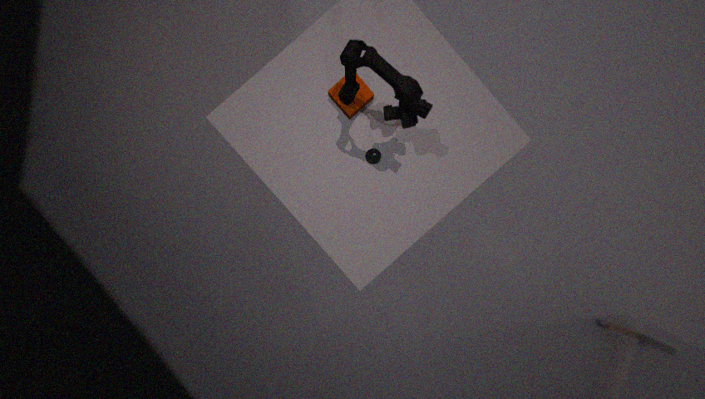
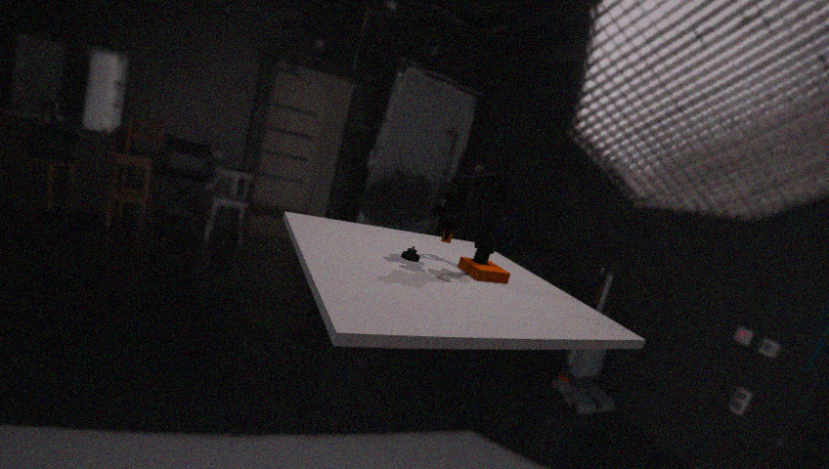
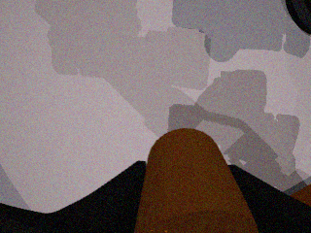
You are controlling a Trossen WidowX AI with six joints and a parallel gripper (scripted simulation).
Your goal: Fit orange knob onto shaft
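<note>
While the orange knob [image 2: 449,238] [image 3: 190,182] is off the shaft [image 2: 413,247], we record the gripper [image 1: 407,114] [image 2: 447,235] [image 3: 186,171] as clamped on it. In the wrist view we see the knob's rounded end and its sloping sides between two dark fingers, one at the left and one at the right. We cannot see the knob's hole, so we cannot tell how its flat side is turned.

We note the knob raised above the white table [image 1: 321,197] [image 2: 465,319] [image 3: 97,126], well apart from the dark round pedestal [image 1: 367,158] [image 2: 410,256] [image 3: 302,18]. The pedestal sits on the table with its small shaft pointing up; we find the shaft's flat side too small to make out.

From the top view we place the gripper to the right of the pedestal and toward the picture's far side; the knob is hidden under it there. From the exterior view we place the pedestal at left, the arm's orange base block [image 1: 366,94] [image 2: 494,275] [image 3: 304,194] at right, and the knob between them across the picture. We observe the black arm [image 1: 388,69] [image 2: 482,253] rising from that block, its upper part barely readable against the dark room. We log overlapping grey shadows on the tabletop around the pedestal.
</note>
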